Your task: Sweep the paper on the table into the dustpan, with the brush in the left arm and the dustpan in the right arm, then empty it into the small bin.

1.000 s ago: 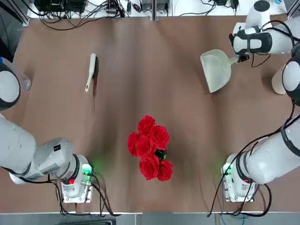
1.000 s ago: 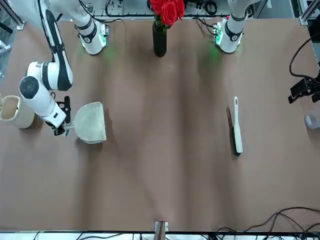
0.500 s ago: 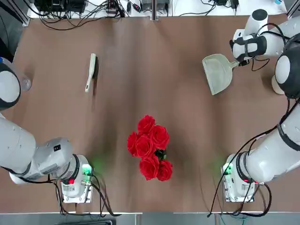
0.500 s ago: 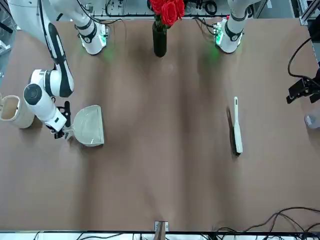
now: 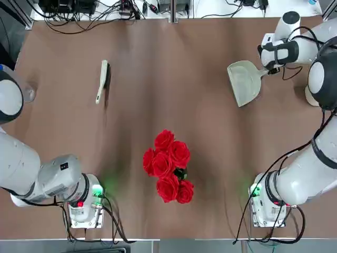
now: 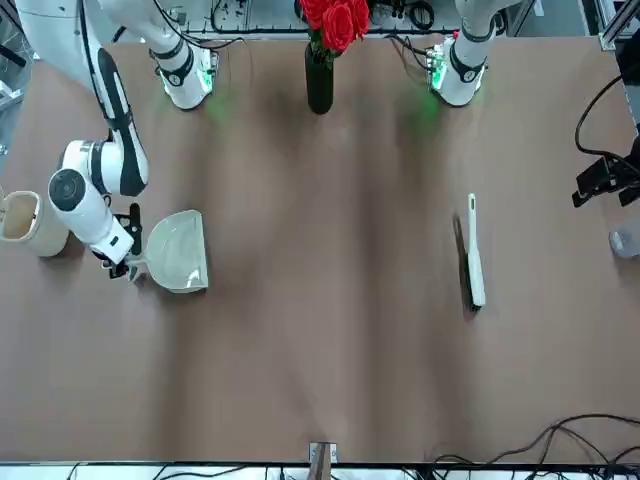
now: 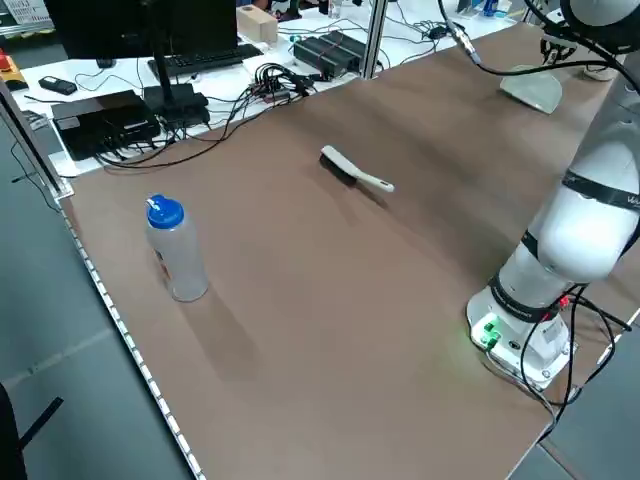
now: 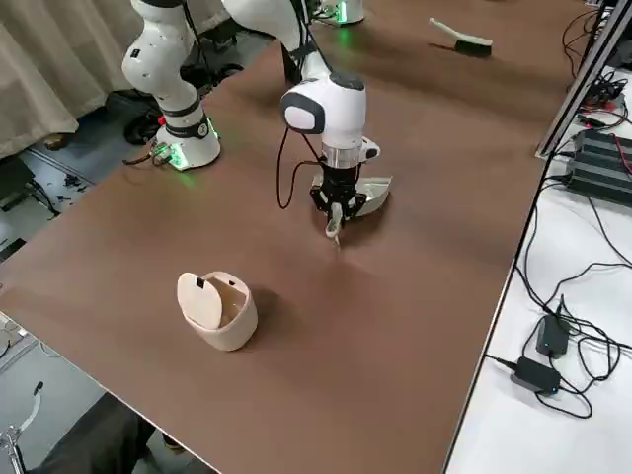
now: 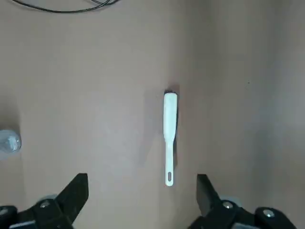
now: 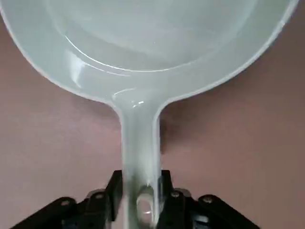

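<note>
The pale grey-green dustpan (image 5: 243,84) (image 6: 178,255) (image 10: 157,38) lies flat on the table (image 5: 174,74) at its far right. My right gripper (image 5: 271,67) (image 10: 140,191) stands low at the end of its handle, and both fingers press the handle's sides. The cream brush (image 5: 101,81) (image 9: 170,124) lies alone at the far left, dark bristles to one side. My left gripper (image 9: 141,180) hovers high over the brush's handle end, open and holding nothing. The small bin (image 8: 217,311) (image 6: 25,222) stands just beyond the right arm. No paper shows in any view.
A dark vase of red roses (image 5: 168,166) (image 6: 320,60) stands mid-table near the arm bases. A clear bottle with a blue cap (image 7: 175,250) (image 5: 29,94) stands at the left edge. Cables and electronics (image 7: 330,50) lie past the far edge.
My right gripper lowered the dustpan a little and it now rests flat. The last half second shows almost no movement. Brush and left arm are unmoved.
</note>
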Available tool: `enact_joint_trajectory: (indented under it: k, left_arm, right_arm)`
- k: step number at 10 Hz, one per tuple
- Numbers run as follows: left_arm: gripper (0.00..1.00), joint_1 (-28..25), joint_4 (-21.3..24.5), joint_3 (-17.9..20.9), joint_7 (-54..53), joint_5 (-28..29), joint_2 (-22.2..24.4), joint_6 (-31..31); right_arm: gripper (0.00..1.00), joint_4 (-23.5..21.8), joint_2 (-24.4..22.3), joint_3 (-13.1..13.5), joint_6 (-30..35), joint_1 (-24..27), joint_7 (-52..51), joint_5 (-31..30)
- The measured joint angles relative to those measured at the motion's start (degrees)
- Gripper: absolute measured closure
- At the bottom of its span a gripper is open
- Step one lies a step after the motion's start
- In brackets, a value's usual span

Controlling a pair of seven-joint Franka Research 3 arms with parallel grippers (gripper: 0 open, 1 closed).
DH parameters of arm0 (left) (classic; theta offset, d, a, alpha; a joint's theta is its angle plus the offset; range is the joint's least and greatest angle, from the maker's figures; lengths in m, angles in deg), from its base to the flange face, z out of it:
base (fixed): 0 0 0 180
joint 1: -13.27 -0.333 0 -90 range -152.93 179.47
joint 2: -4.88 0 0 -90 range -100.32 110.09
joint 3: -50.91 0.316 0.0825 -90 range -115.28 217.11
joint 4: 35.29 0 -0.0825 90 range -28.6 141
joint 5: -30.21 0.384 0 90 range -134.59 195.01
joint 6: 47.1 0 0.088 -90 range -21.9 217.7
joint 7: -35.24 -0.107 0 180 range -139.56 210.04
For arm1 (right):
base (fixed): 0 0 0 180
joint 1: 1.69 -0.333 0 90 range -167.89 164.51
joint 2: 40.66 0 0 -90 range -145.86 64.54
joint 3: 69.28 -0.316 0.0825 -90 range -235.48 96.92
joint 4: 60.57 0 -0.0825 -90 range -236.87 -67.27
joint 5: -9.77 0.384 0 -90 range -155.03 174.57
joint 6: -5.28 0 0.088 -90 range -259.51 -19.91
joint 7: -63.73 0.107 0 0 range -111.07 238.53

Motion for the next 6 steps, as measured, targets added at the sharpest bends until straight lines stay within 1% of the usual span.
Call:
enact_joint_trajectory:
  k: [1, 2, 3, 4, 5, 6]
  left_arm:
    - [0.00, -0.03, 0.00, 0.03, 0.00, 0.00, -0.02, 0.00]
    - [0.00, -0.15, 0.00, 0.06, -0.03, 0.00, -0.02, 0.00]
    - [0.00, -0.31, 0.00, 0.12, -0.08, 0.00, -0.02, 0.00]
    - [0.00, -0.39, 0.00, 0.15, -0.07, 0.00, -0.03, 0.00]
    - [0.00, -0.45, 0.00, 0.17, -0.05, 0.00, -0.05, 0.00]
    - [0.00, -0.53, 0.00, 0.21, -0.08, 0.00, -0.09, 0.00]
  right_arm:
    - [0.54, 0.04, 0.13, 0.00, -0.11, 0.03, 0.00, 0.00]
    - [0.42, 0.11, 0.15, 0.00, -0.13, 0.05, -0.01, 0.00]
    - [0.33, 0.40, 0.17, 0.00, -0.13, 0.07, -0.04, -0.01]
    - [0.30, 1.27, 0.18, 0.01, 0.21, 0.11, -0.08, -0.01]
    - [0.16, 3.27, 0.18, 0.01, 3.26, 0.12, -0.23, -0.01]
    - [0.03, 6.76, 0.15, 0.01, 9.25, 0.13, -0.30, 0.01]
